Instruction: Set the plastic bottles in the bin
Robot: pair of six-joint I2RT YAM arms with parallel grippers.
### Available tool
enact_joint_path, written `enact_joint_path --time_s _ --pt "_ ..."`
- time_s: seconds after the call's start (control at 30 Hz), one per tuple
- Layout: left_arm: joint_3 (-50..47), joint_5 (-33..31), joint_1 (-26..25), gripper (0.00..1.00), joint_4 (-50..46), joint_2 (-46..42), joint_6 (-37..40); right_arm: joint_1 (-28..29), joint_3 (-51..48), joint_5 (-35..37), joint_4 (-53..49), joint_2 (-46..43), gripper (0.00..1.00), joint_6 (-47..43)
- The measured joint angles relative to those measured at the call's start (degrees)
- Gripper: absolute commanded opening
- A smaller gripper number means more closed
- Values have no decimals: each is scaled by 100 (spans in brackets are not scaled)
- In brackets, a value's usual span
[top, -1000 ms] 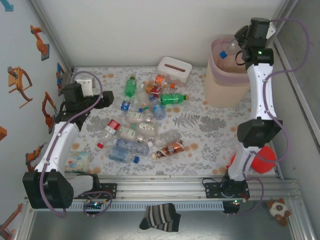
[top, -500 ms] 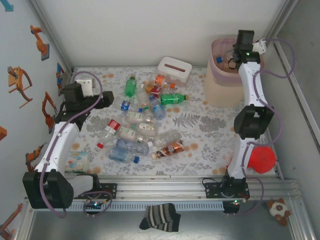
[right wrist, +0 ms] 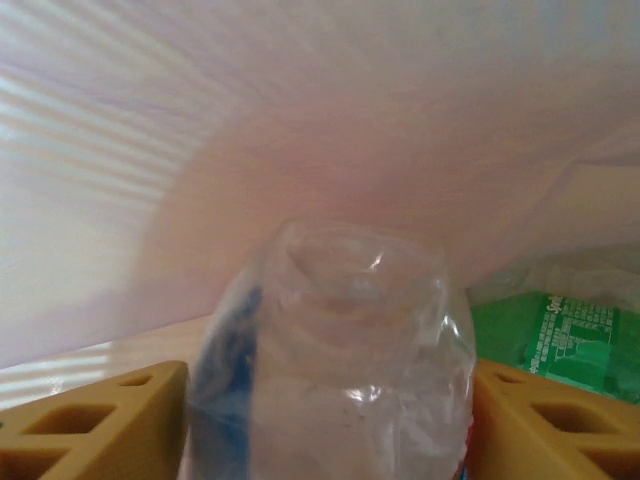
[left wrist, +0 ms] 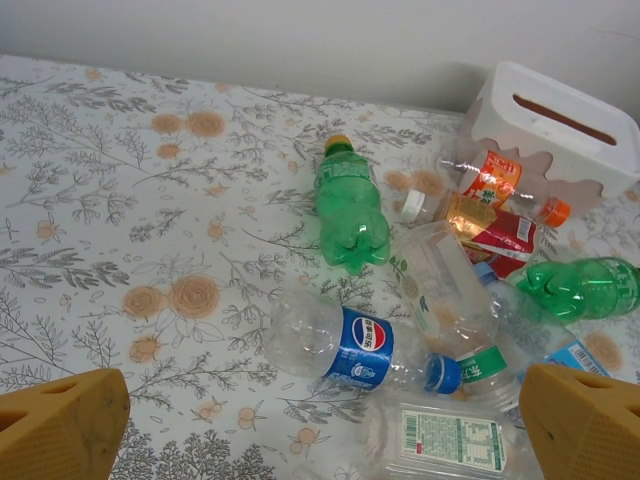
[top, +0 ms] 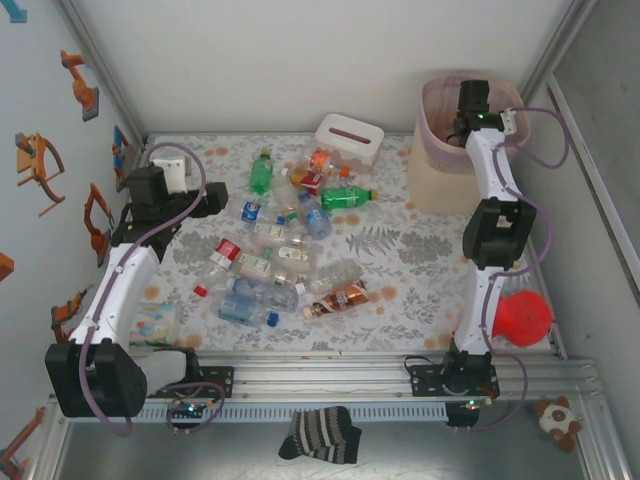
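Observation:
Several plastic bottles point(top: 285, 250) lie scattered across the middle of the floral table. The beige bin point(top: 440, 170) with its pink liner stands at the back right. My right gripper point(top: 468, 100) is lowered inside the bin, opening around a clear bottle point(right wrist: 350, 350) between its yellow fingers point(right wrist: 110, 420). A green bottle point(right wrist: 570, 340) lies inside the bin beside it. At the table's left, my left gripper point(top: 215, 203) hangs open over a clear Pepsi bottle point(left wrist: 350, 345), holding nothing. A green bottle point(left wrist: 350, 205) lies beyond the Pepsi bottle.
A white tissue box point(top: 350, 137) stands at the back, just behind the pile. A red round object point(top: 522, 315) sits by the right arm's base. A striped sock point(top: 322, 433) and a small plush toy point(top: 555, 415) lie in front of the rail.
The right arm has moved toward the front and dipped its gripper, with the clear bottle, down into the bin. The left arm has stayed still.

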Motion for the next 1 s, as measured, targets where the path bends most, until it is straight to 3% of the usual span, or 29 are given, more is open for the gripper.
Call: enact_joint_path --time_s 0.23,0.7,1.0 --pt "0 -11 0 100 -20 0 17 0 2 46 -118 0 86 66" --pt "2 -15 0 100 -39 0 42 0 20 118 -208 -916 85 -343" --pt "2 -11 -2 100 -42 0 42 0 -118 -284 66 -1810 80 -1606"
